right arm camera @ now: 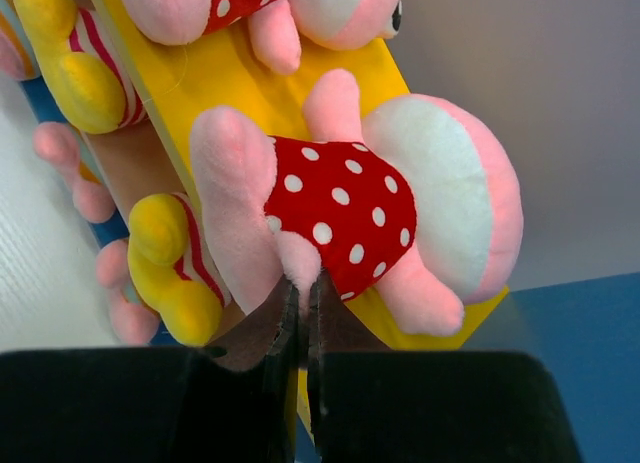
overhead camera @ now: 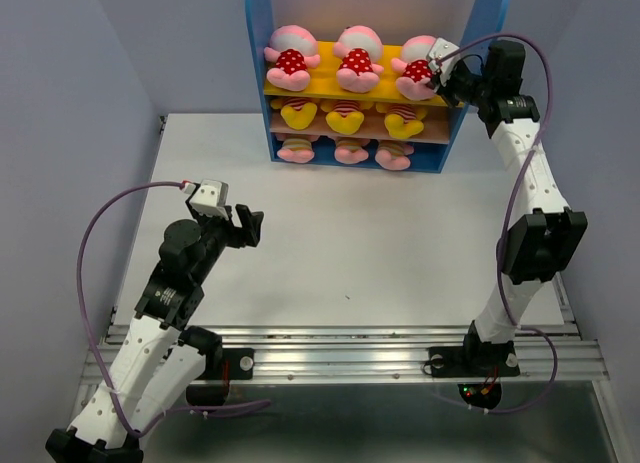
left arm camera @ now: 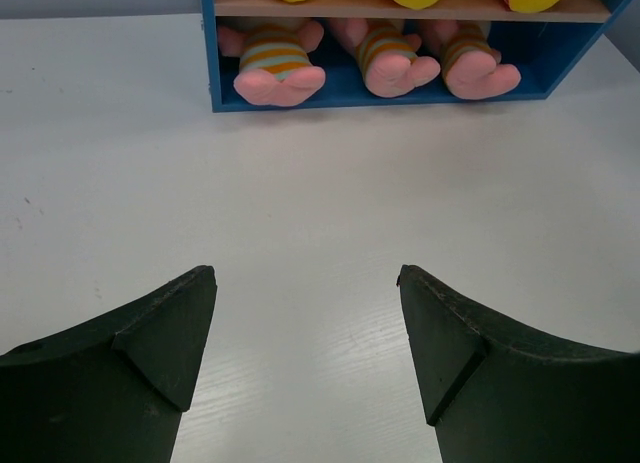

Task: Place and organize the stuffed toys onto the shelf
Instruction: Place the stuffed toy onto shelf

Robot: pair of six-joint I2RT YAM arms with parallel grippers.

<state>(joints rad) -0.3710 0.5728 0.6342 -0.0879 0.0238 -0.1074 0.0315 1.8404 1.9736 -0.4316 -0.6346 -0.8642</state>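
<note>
In the top external view the shelf [overhead camera: 258, 73] stood at the far edge of the bench [overhead camera: 350, 243], holding all nine stuffed toys [overhead camera: 297, 111]: three dotted pigs [overhead camera: 357, 61] on the yellow board [overhead camera: 322, 85], three yellow bears [overhead camera: 346, 115] on the brown board [overhead camera: 375, 124], and three striped pigs [overhead camera: 351, 151] on the blue base [overhead camera: 430, 164]. The left tool [overhead camera: 243, 226] hung over the bench, well apart from the shelf. The right tool [overhead camera: 445, 71] was at the rightmost dotted pig [overhead camera: 417, 71].

In the left wrist view we saw the left tool's fingers [left arm camera: 150, 353] spread wide, with bare bench between them and the striped pigs' feet ahead.

In the right wrist view the right tool's fingers [right arm camera: 270, 333] were pressed together, tips touching that pig's underside. We could see that cloth was caught between them.
</note>
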